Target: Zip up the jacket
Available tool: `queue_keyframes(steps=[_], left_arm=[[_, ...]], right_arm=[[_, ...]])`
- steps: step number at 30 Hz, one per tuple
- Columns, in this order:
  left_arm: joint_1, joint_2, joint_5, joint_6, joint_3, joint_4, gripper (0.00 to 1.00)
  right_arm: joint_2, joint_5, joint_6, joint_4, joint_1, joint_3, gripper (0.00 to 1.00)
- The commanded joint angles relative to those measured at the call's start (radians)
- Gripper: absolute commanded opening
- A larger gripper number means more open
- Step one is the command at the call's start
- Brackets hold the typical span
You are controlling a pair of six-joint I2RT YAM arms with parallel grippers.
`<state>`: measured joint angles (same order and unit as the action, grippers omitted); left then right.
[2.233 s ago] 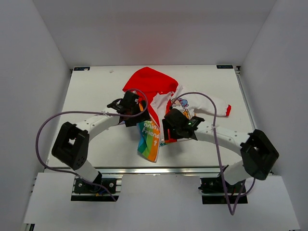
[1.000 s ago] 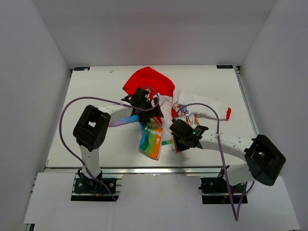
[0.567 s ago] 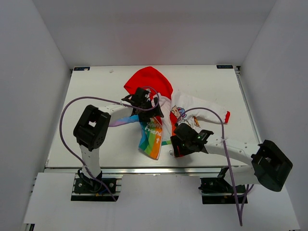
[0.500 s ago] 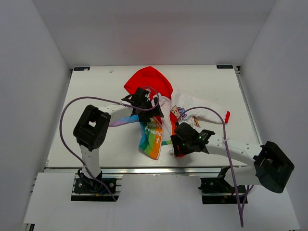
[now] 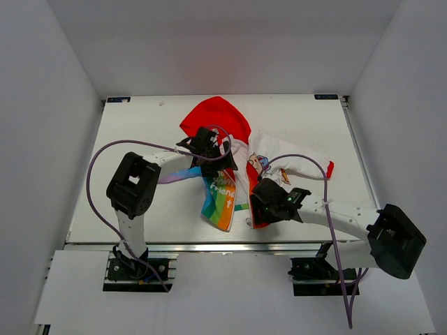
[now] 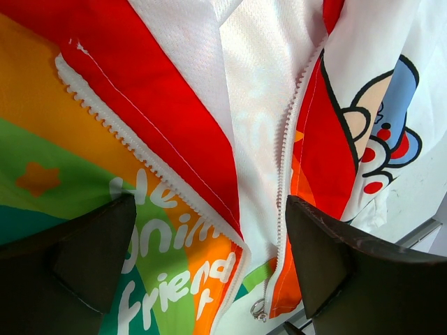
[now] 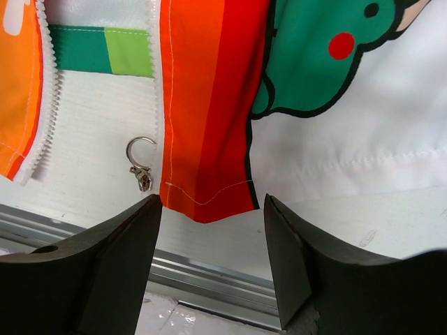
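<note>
The jacket (image 5: 218,120) is lying unzipped at the middle of the table (image 5: 133,132), looking soft and light, likely bunching if dragged. Both claws are hanging spread apart: the left claw (image 6: 213,269) over the teeth (image 6: 283,181), the right claw (image 7: 208,269) over the near hem (image 7: 209,188) beside the ring pull (image 7: 140,159), probably the best hold.

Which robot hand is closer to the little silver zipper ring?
Right. The right gripper hangs just over the zipper ring at the bottom edge of the jacket; the left gripper is farther up, near the red hood.
</note>
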<state>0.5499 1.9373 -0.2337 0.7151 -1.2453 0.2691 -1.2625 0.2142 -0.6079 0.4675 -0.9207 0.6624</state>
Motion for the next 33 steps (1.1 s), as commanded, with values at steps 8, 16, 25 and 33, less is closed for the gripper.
queue_keyframes(steps=[8,16,25,33], left_arm=[[0.004,-0.004,0.045,-0.020,0.038,0.041,0.98],[0.004,-0.011,0.054,-0.020,0.043,0.047,0.98],[0.004,-0.008,0.063,-0.022,0.040,0.061,0.98],[0.004,-0.017,0.063,-0.028,0.047,0.058,0.98]], right_arm=[[-0.067,0.050,-0.067,-0.043,-0.049,0.029,0.66],[-0.124,0.097,-0.104,-0.053,-0.066,0.026,0.65],[-0.152,0.157,-0.158,0.002,-0.095,0.066,0.65],[-0.086,0.154,-0.173,0.023,-0.096,0.082,0.66]])
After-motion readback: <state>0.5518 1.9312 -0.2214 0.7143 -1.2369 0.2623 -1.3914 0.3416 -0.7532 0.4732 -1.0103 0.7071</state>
